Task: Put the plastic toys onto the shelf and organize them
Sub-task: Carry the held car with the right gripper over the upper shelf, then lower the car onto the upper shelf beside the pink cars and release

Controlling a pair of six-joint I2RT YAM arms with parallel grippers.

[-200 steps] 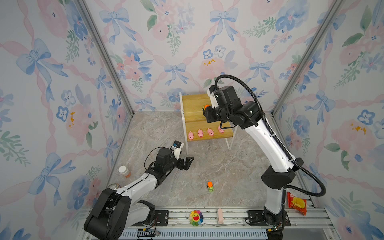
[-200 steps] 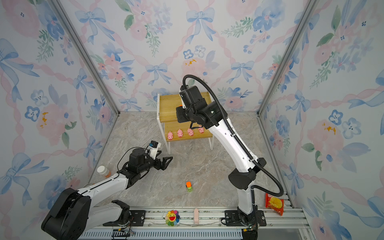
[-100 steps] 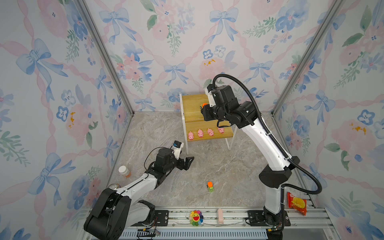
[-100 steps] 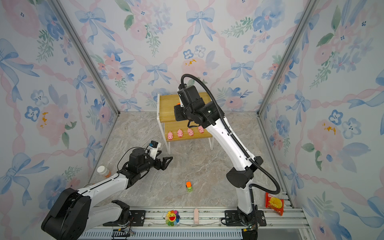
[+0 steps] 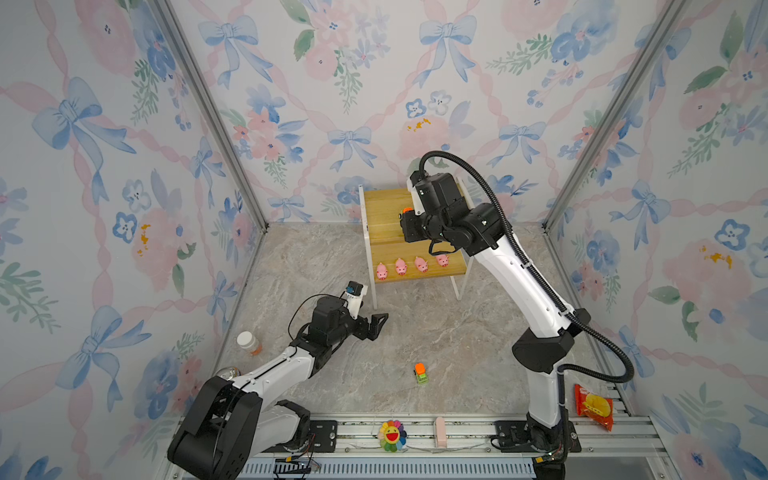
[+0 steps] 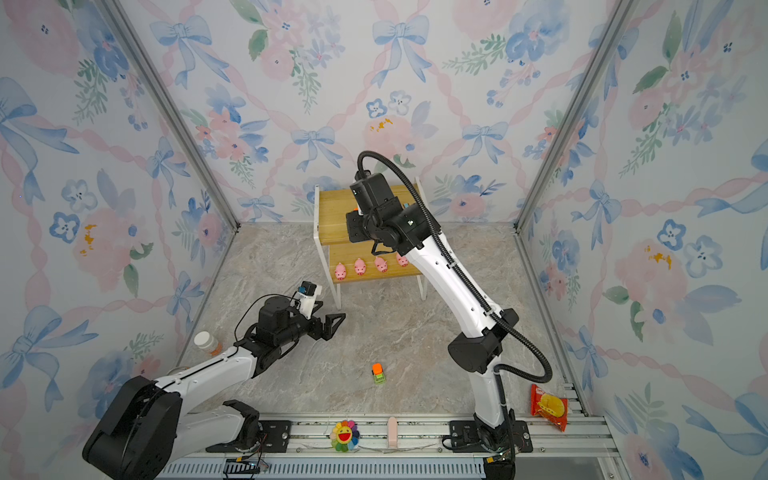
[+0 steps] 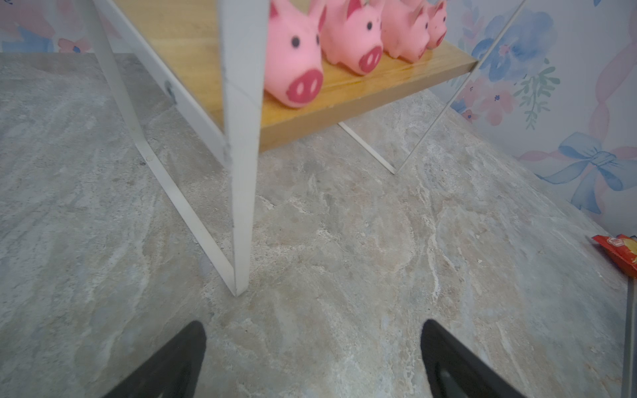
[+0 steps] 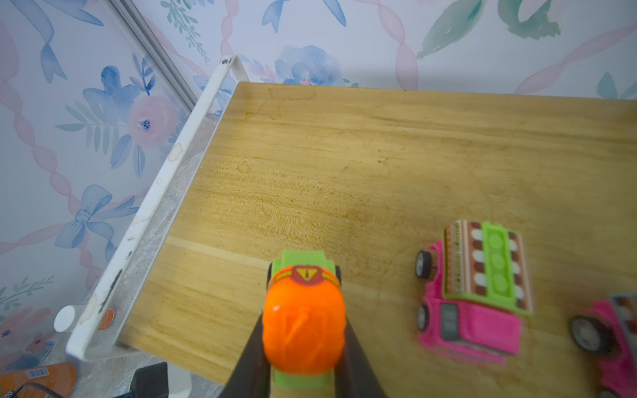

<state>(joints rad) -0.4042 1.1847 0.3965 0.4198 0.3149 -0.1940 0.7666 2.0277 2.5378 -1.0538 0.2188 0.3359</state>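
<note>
- Plastic toys are nearly all on the small two-tier shelf of yellowish wooden boards and thin white metal frame (image 5: 382,208). By the look of it, seven of the eight are on it or over it.
- Four tiny pink plastic pigs (image 5: 400,267) stand in a neat row along the front of the lower board, snouts facing outward.
- Two pink toy trucks with multicoloured tops (image 8: 472,293) sit side by side on the upper board, one cut off at the edge of the right wrist view.
- The right gripper (image 8: 304,330) is clamped on an orange-topped, green-bodied toy truck (image 8: 303,293), over the upper board near the pink pair. Whether its wheels touch the wood cannot be told.
- The held truck has a glossy, rounded orange drum, a red-and-yellow band with a triangle emblem and a lime-green body.
- A second orange-and-green truck (image 5: 420,372) lies alone on the marbled grey tabletop (image 5: 436,332), well apart from the shelf. It appears to be the last piece to collect.
- The left gripper (image 7: 312,361), jaws apart and empty, hovers low over the tabletop near the shelf's front leg.
</note>
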